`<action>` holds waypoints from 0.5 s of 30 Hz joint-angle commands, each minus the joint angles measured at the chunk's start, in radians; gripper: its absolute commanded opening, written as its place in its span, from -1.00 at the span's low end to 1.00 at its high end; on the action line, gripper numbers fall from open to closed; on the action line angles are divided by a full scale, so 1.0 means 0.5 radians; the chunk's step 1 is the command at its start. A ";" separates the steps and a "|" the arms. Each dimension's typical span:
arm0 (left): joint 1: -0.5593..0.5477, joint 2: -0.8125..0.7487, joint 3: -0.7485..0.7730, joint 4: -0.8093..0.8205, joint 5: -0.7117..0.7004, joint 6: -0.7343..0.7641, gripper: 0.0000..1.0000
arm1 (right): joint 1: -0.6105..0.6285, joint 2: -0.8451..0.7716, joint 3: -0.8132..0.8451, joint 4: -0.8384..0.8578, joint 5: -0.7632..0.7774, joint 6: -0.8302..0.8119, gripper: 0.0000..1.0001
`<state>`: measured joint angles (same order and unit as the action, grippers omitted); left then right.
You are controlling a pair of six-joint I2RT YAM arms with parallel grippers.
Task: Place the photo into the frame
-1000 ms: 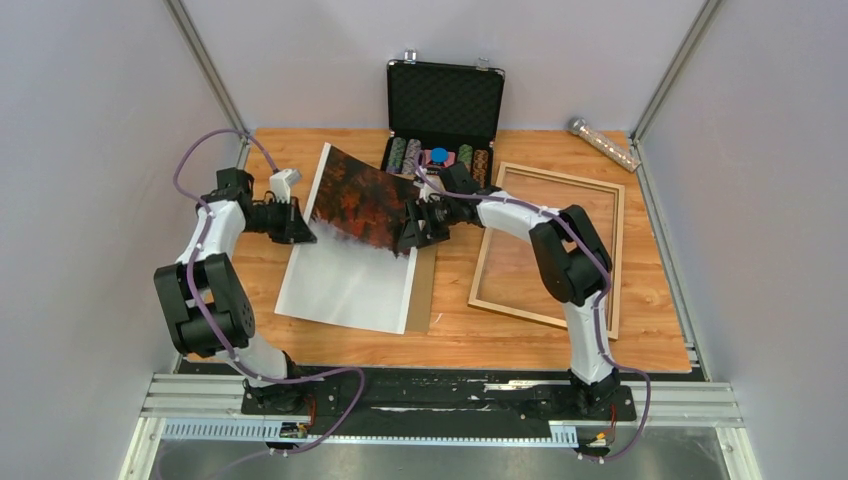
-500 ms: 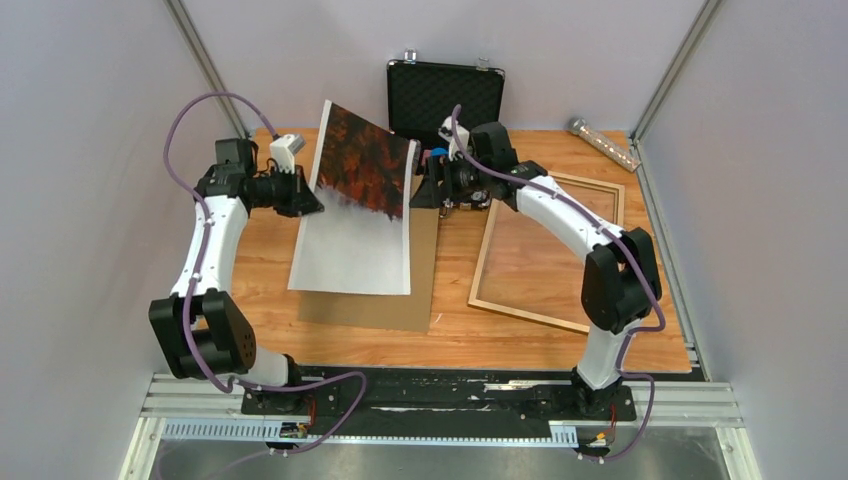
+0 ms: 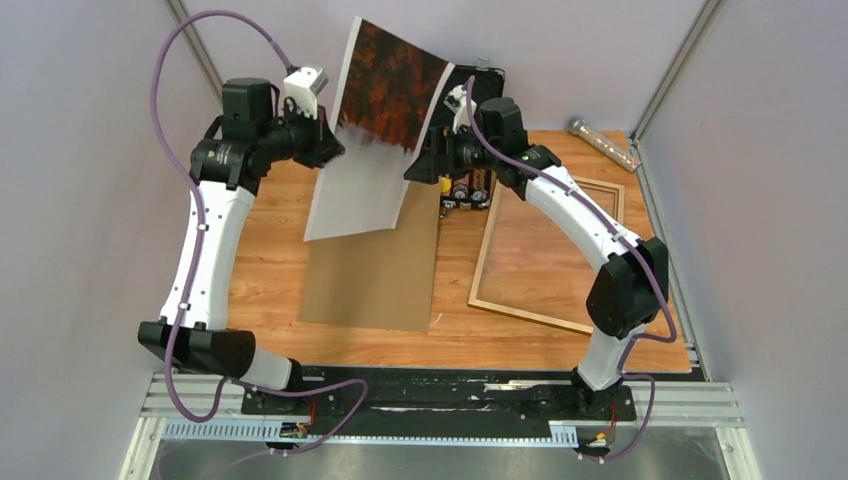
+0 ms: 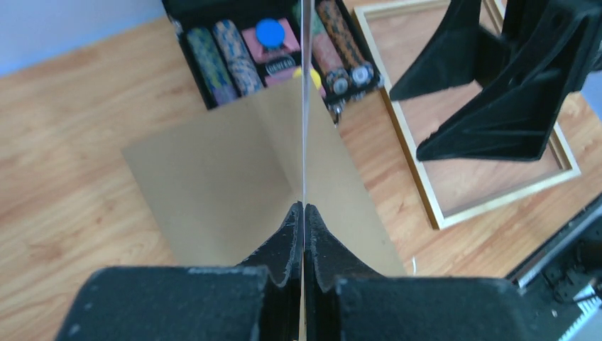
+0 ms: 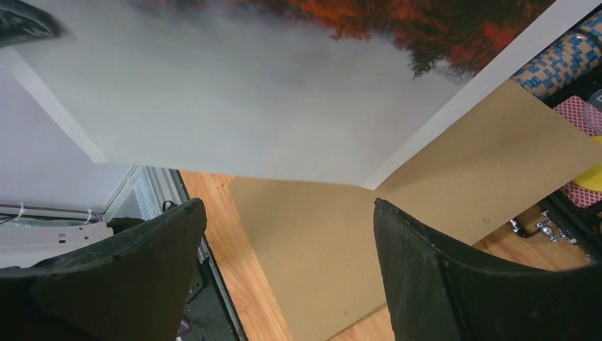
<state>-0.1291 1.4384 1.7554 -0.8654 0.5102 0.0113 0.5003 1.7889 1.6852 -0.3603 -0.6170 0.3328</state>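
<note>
- Overhead, the photo (image 3: 385, 110) hangs clear of the table (image 3: 265, 250) toward 12 o'clock. It is tilted, with red trees uppermost and pale fog below.
- The left gripper (image 3: 328, 150) is clamped on the photo's 9 o'clock edge. The right gripper (image 3: 422, 165) sits just beside the 3 o'clock edge with its jaws parted, gripping nothing.
- The frame (image 3: 483, 250) lies flat at 3 o'clock on the table, well apart from the photo.
- A brown backing panel (image 3: 375, 270) lies flat at 6 o'clock of the photo. A black case (image 3: 468, 192) at 12 o'clock is mostly hidden.
- From the left wrist, the left gripper (image 4: 304, 209) is pressed tight on the photo (image 4: 304, 106), seen edge-on as a thin line running to 12 o'clock.
- The backing panel (image 4: 213, 185) lies below, with the case (image 4: 263, 50) at 12 o'clock and the frame (image 4: 505, 197) at 3 o'clock. The right gripper's spread fingers (image 4: 511, 121) hang above the frame.
- From the right wrist, the right gripper (image 5: 285, 206) stands wide with nothing pinched.
- The photo (image 5: 248, 85) fills 12 o'clock beyond the fingertips. The backing panel (image 5: 426, 192) lies at 3 o'clock and the case (image 5: 575, 71) at 2 o'clock.
</note>
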 commanded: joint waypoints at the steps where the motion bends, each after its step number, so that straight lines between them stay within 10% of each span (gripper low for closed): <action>1: -0.074 0.115 0.315 -0.203 -0.327 -0.101 -1.00 | -0.013 -0.107 0.123 0.036 -0.034 0.086 0.71; 6: -0.250 0.213 0.651 -0.416 -0.686 0.060 -1.00 | -0.032 -0.193 0.087 0.058 -0.039 0.083 0.71; 15: -0.827 0.164 0.188 -0.181 -1.349 0.099 -1.00 | -0.156 -0.495 -0.376 0.317 -0.106 0.176 0.71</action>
<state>-0.4660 1.5196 1.9190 -1.0000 -0.0193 0.0532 0.4511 1.6348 1.5806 -0.3042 -0.6388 0.3817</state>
